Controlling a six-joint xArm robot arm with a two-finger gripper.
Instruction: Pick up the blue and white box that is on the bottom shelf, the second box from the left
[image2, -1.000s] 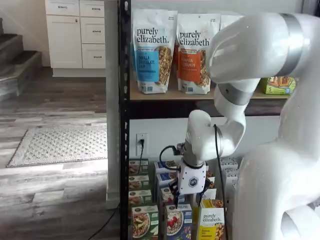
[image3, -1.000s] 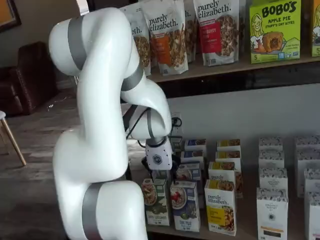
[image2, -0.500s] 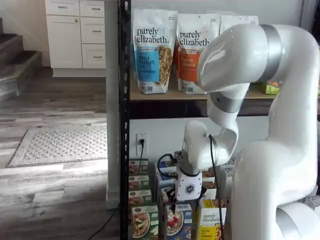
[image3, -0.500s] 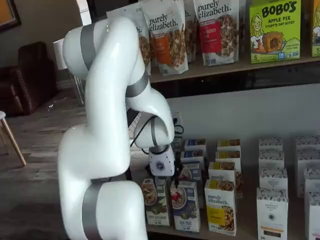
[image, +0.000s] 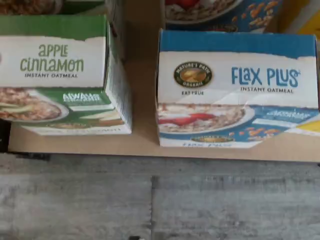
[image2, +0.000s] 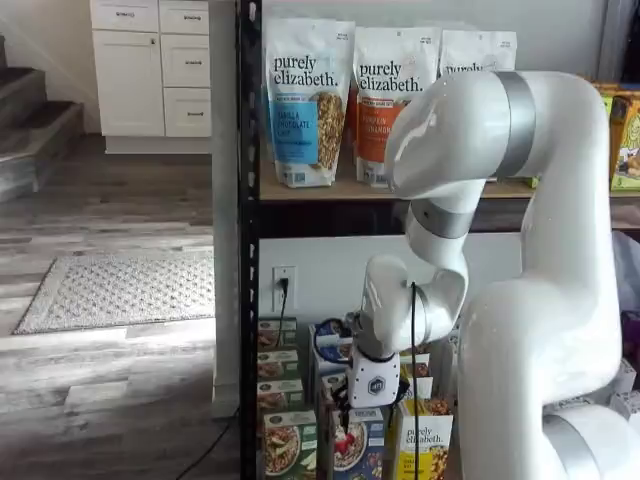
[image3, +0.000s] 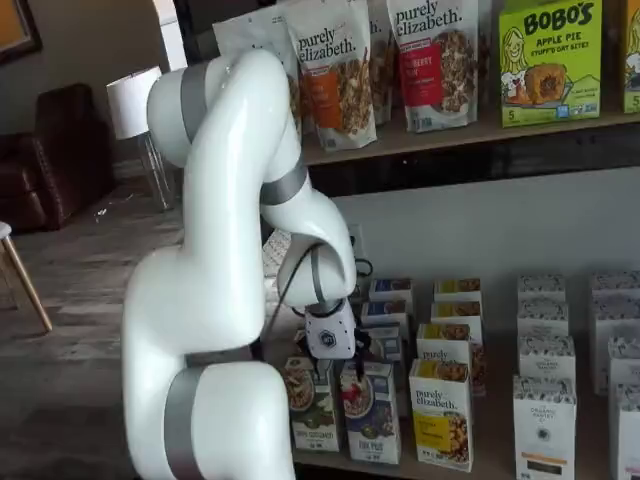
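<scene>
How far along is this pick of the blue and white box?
Approach is still under way: the gripper is not yet lined up with the blue and white box. No grasp shows yet; the box stands on the bottom shelf beside the green box. Closing and lifting remain.

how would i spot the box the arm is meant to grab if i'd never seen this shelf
Find the bottom shelf of the black rack, front row. The blue and white box stands between a green-fronted box and a yellow-fronted box. Only it reads Flax Plus.

the blue and white box (image: 237, 90) carries blue lettering and red berries; its neighbour, the green-fronted box (image: 60, 75), has green lettering on white.
</scene>
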